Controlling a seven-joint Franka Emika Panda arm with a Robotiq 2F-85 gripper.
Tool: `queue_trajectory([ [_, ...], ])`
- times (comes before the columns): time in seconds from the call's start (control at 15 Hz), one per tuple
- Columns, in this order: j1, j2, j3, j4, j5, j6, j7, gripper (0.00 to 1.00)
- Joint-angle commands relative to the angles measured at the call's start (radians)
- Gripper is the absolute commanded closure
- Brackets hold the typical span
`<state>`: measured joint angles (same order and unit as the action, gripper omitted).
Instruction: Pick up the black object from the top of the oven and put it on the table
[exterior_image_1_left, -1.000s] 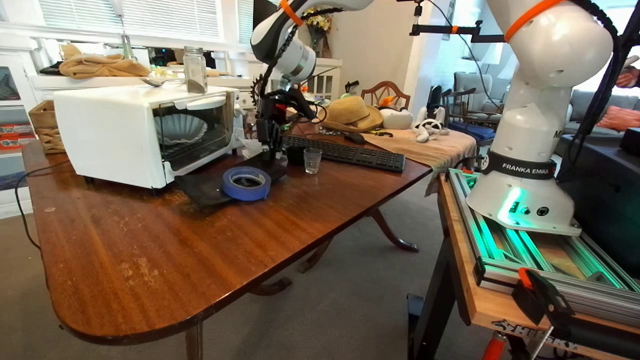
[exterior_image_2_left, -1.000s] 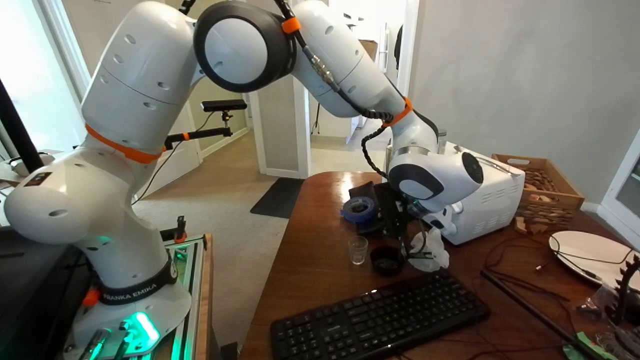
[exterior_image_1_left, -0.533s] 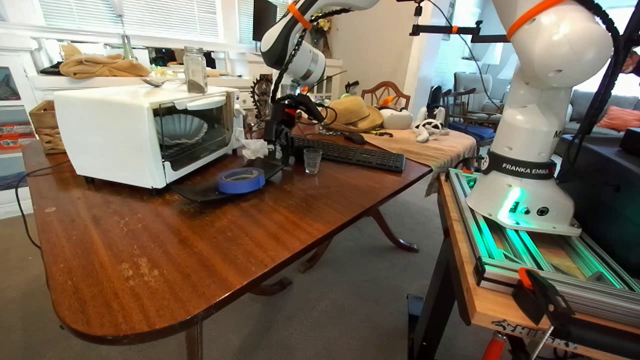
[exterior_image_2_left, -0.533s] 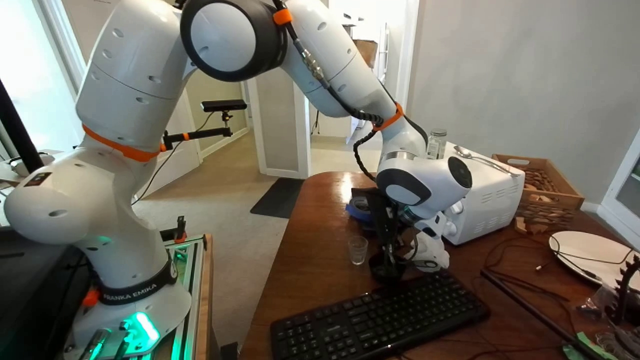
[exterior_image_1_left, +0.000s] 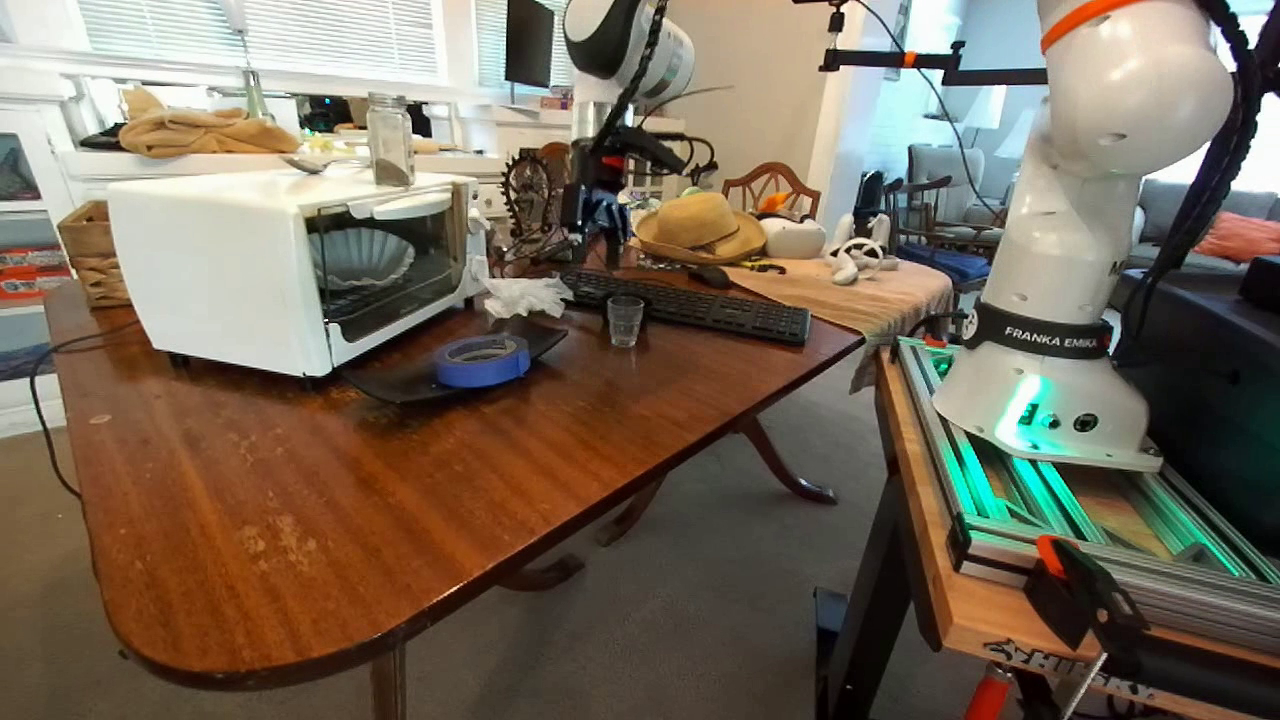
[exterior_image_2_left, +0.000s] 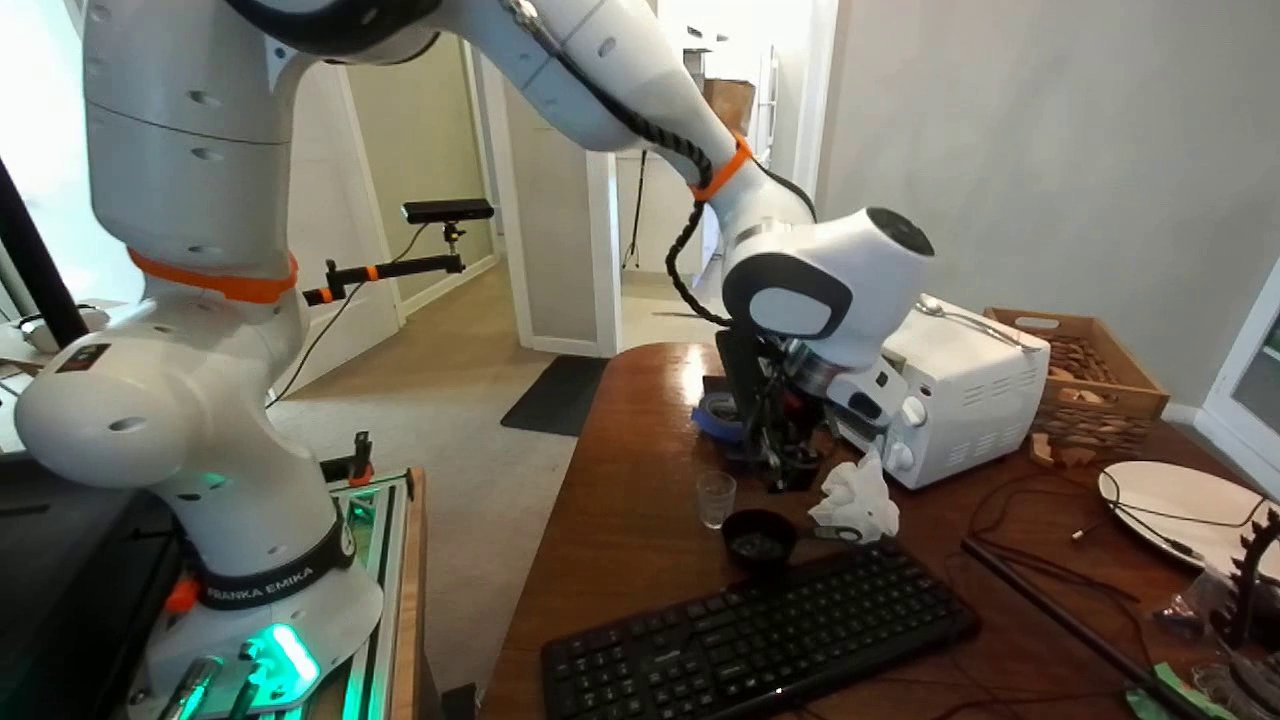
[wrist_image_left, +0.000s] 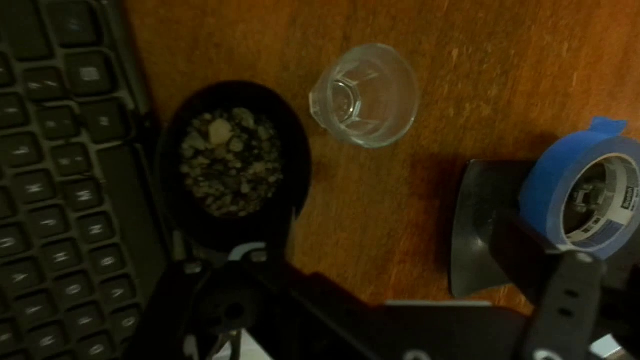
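Note:
The black object, a flat curved black piece (exterior_image_1_left: 395, 384) with a roll of blue tape (exterior_image_1_left: 455, 374) on it, lies on the reddish-brown table (exterior_image_1_left: 250, 480) before the white oven (exterior_image_1_left: 220, 270). Part of the black piece (wrist_image_left: 472, 250) shows at right in the wrist view, one finger overlapping it there. My gripper (exterior_image_1_left: 600, 235) hangs above the table, apart from the black object. Its fingers are spread wide, with bare wood seen between them. In an exterior view the gripper (exterior_image_2_left: 788, 470) and wrist hide part of the black object. A jar (exterior_image_1_left: 390, 140) and a spoon are on the oven.
Close below the gripper are a clear glass (wrist_image_left: 370, 95), a black bowl of gravel (wrist_image_left: 230, 165) and a keyboard (wrist_image_left: 65, 200). Crumpled white plastic (exterior_image_2_left: 858, 497) and scissors (exterior_image_2_left: 838, 533) lie beside the bowl. A basket (exterior_image_2_left: 1100, 400) stands behind the oven.
The gripper has opened, let go of the black object's edge and risen away. The black piece with its tape has settled flat. The bowl has shifted slightly towards the keyboard.

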<state>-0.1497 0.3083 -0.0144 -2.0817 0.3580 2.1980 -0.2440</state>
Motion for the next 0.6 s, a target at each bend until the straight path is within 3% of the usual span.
queue_trajectory([
  [0.0, 0.079, -0.214, -0.049, -0.102, -0.234, -0.050, 0.246, 0.00],
  [0.33, 0.143, -0.369, 0.005, -0.078, -0.528, -0.301, 0.587, 0.00],
  [0.4, 0.117, -0.317, -0.014, -0.053, -0.443, -0.242, 0.477, 0.00],
  [0.53, 0.136, -0.359, 0.008, -0.054, -0.493, -0.293, 0.550, 0.00],
])
